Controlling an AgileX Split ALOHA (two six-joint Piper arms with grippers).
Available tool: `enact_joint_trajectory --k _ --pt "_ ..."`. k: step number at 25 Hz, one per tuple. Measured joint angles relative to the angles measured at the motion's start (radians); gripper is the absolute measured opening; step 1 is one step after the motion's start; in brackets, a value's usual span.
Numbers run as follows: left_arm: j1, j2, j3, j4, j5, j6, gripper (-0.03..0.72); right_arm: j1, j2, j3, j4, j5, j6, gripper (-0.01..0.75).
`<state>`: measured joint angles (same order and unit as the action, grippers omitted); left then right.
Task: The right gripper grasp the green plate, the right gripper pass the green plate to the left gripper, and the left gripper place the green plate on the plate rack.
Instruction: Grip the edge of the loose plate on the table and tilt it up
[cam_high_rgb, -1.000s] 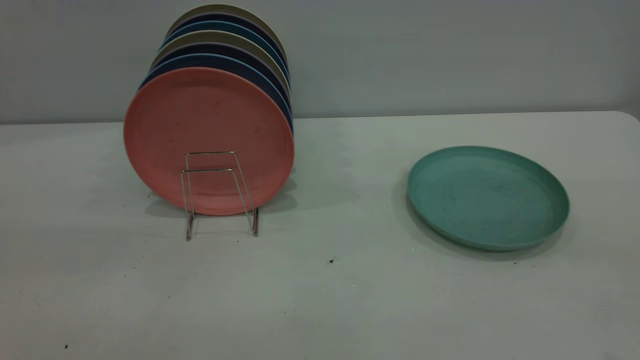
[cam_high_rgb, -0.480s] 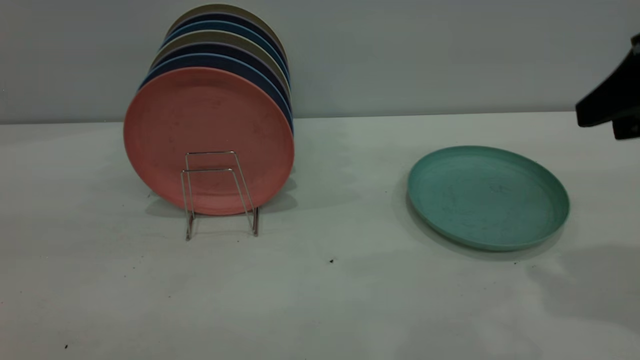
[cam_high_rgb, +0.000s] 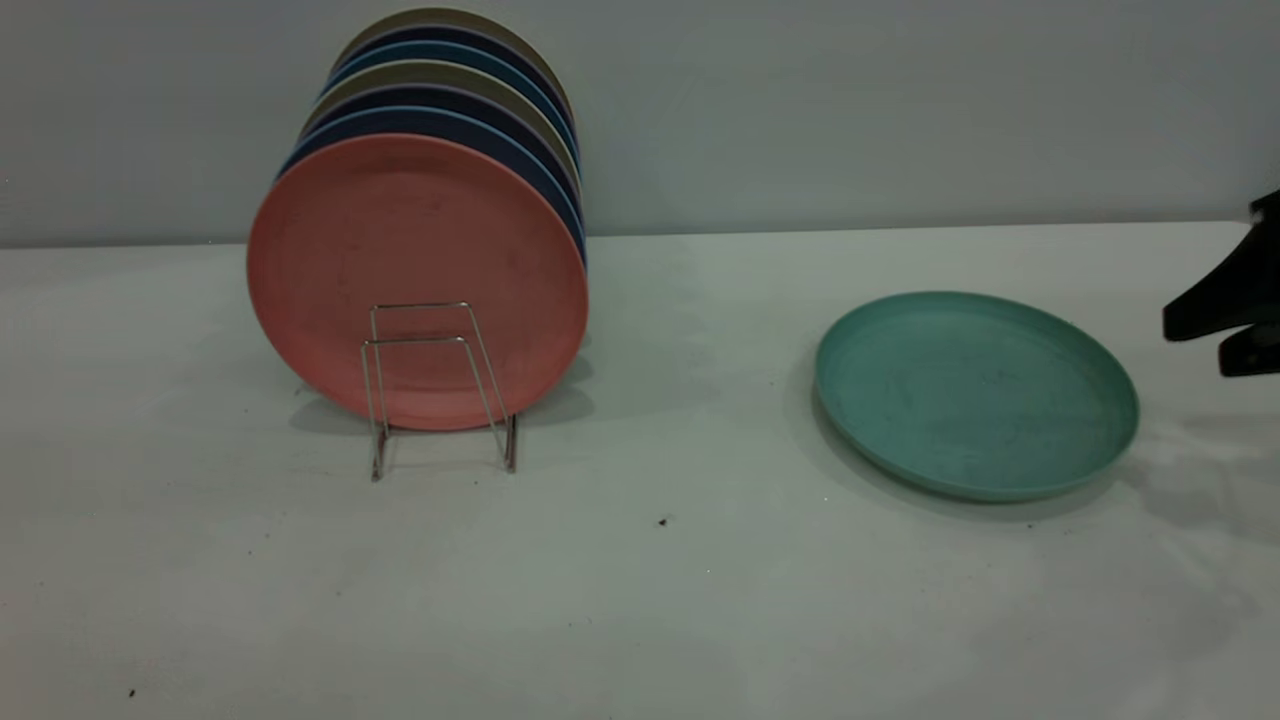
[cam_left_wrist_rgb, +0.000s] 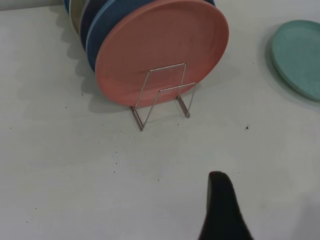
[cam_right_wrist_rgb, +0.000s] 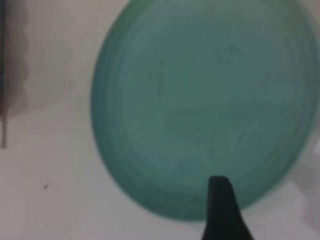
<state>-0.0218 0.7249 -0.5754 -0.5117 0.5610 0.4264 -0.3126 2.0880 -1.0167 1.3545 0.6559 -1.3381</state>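
Exterior view: pale table with a few dark specks, plain grey wall behind. The green plate lies flat on the right, nothing touching it. The plate rack stands on the left, pink plate in front, darker plates mostly hidden behind it. The right gripper is cut off at the right edge, fingers apart, holding nothing, just beside the plate. The left gripper is open.
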Motion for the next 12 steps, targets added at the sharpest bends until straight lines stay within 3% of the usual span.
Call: enact_joint_trajectory --k 12 --pt "0.0 0.0 0.0 -0.001 0.0 0.0 0.505 0.003 0.255 -0.213 0.013 0.012 0.005 0.493"
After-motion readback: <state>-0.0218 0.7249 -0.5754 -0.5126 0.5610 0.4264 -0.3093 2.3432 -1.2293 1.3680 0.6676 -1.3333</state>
